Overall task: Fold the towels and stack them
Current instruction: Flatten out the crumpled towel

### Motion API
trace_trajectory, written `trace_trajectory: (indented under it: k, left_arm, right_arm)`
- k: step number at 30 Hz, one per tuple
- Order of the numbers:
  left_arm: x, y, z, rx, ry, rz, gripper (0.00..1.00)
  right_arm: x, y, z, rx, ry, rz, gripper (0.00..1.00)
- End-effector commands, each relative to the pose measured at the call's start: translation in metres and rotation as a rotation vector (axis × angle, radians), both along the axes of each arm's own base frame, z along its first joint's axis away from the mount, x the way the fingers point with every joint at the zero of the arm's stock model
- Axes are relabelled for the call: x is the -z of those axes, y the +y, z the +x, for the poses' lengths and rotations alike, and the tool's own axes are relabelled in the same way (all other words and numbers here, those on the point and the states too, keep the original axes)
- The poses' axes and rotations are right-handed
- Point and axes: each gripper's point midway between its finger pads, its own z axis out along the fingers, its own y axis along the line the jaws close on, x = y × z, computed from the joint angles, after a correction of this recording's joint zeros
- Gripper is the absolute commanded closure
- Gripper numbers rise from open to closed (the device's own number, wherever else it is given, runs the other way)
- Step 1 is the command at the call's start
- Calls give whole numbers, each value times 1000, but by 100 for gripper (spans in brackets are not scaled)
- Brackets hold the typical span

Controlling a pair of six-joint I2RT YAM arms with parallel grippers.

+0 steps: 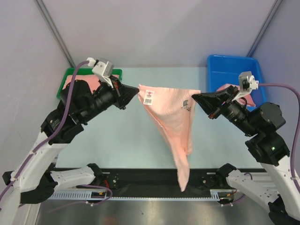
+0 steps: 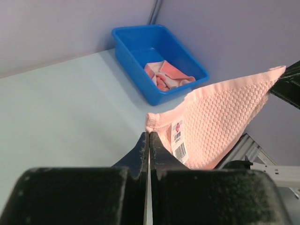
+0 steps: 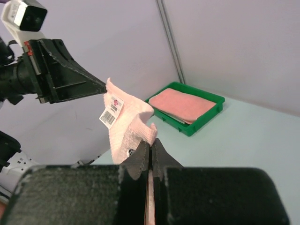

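Observation:
A peach towel (image 1: 171, 124) with a white barcode tag and a small dark motif hangs in the air between my two grippers, its lower corner drooping to the near table edge. My left gripper (image 1: 137, 90) is shut on its left top corner; the towel shows in the left wrist view (image 2: 220, 117) just past my gripper (image 2: 149, 136). My right gripper (image 1: 194, 97) is shut on the right top corner, seen in the right wrist view (image 3: 126, 122) above my gripper (image 3: 151, 143). More crumpled towels (image 2: 166, 75) lie in the blue bin. A folded salmon towel (image 3: 185, 103) lies in the green tray.
The blue bin (image 1: 232, 70) stands at the back right of the table. The green tray (image 1: 70, 77) stands at the back left, partly behind my left arm. Grey walls close the back and sides.

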Motion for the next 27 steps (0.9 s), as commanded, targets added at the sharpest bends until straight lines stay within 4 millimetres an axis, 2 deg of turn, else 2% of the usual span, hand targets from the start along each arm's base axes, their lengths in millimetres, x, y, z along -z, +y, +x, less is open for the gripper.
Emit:
trace_trajectory:
  k: [1, 3, 4, 5, 6, 7, 9, 10, 11, 12, 13, 14, 15, 16, 17, 18, 19, 20, 21, 22, 23, 24, 26, 27]
  left_arm:
    - [-18, 22, 12, -130, -42, 21, 100]
    - [-1, 22, 35, -208, -10, 80, 100]
    - [8, 23, 44, -228, 10, 103, 100]
    - [18, 31, 61, -278, 35, 123, 99]
    - [39, 29, 78, -297, 79, 164, 100]
    - [46, 33, 95, -294, 92, 155, 100]
    - [67, 31, 118, -280, 113, 172, 100]
    - [78, 31, 144, -292, 122, 177, 100]
    - [87, 25, 154, -260, 128, 183, 100]
    - [97, 24, 168, -259, 134, 196, 100]
    - [117, 26, 197, -282, 153, 218, 100]
    - [129, 21, 210, -257, 162, 223, 100]
    - [137, 20, 224, -252, 155, 225, 100]
    - [136, 26, 246, -271, 121, 196, 100]
    - [174, 22, 271, -261, 178, 213, 100]
    - [171, 22, 289, -263, 168, 189, 100]
    - [181, 30, 311, -273, 177, 179, 100]
    - [220, 24, 332, -237, 239, 189, 100]
    - [212, 22, 351, -224, 210, 167, 100]
    - [245, 24, 371, -217, 251, 175, 100]
    - [221, 22, 376, -197, 201, 158, 100]
    - [234, 16, 394, -168, 186, 172, 100]
    - [248, 12, 405, -138, 196, 189, 100]
    - [255, 10, 412, -124, 195, 194, 100]
  right_arm:
    - [-28, -3, 9, 46, -60, 36, 100]
    - [-14, -5, 34, 133, -43, -10, 100]
    - [1, 1, 54, 169, -3, -49, 100]
    - [11, -1, 70, 224, 12, -79, 100]
    - [23, 0, 84, 255, 13, -124, 100]
    - [44, 9, 107, 275, 53, -175, 100]
    - [67, 12, 140, 301, 72, -215, 100]
    - [93, 19, 161, 293, 116, -247, 100]
    - [108, 24, 174, 276, 127, -256, 100]
    - [104, 22, 192, 266, 81, -221, 100]
    - [120, 24, 204, 258, 91, -226, 100]
    - [153, 29, 228, 245, 137, -256, 100]
    - [152, 35, 239, 210, 92, -243, 100]
    - [160, 29, 258, 223, 89, -253, 100]
    - [183, 31, 283, 227, 86, -283, 100]
    - [197, 31, 298, 228, 92, -300, 100]
    - [207, 21, 314, 234, 99, -310, 100]
    - [223, 26, 339, 212, 105, -320, 100]
    - [229, 22, 351, 201, 114, -320, 100]
    - [214, 18, 364, 185, 74, -297, 100]
    - [223, 15, 373, 181, 80, -298, 100]
    - [242, 13, 384, 178, 107, -302, 100]
    - [246, 8, 393, 163, 105, -312, 100]
    - [258, 7, 396, 159, 120, -325, 100]
